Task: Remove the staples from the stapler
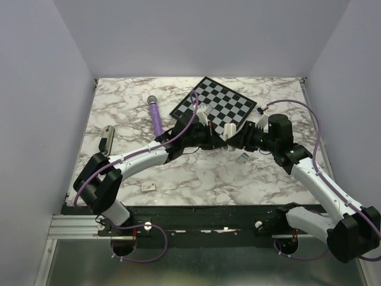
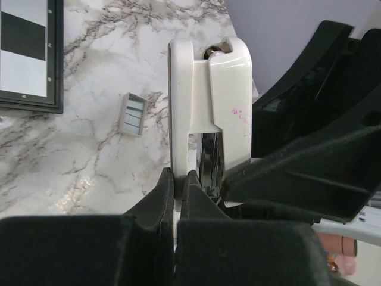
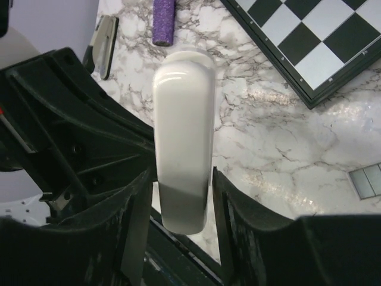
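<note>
With only the left one gripping the stapler (image 3: 183,137), both arms are meeting just off the near edge of the checkerboard (image 1: 217,104). The stapler appears to be hanging above the surface (image 1: 178,173) there, not lying on it.

- Right end effector (image 3: 181,185): opening around the rounded white body, one finger beside each flank.
- Left end effector (image 2: 177,179): fingers sitting almost together, pinching a thin white edge at the stapler's other end. Beside that edge a dark metal channel is showing inside the white shell.
- The two end effectors are crowding each other. The right one's black frame is filling the side of the left wrist view, touching or nearly touching the stapler shell.

Other items:
- A small grey ribbed block (image 1: 243,157) is lying flat just nearward of the checkerboard's near corner.
- A purple stick (image 1: 156,119) is lying beside the checkerboard's left corner, grey head pointing away from the arms.
- A dark slim object (image 1: 107,140) is lying well left of the checkerboard, beyond the purple stick.
</note>
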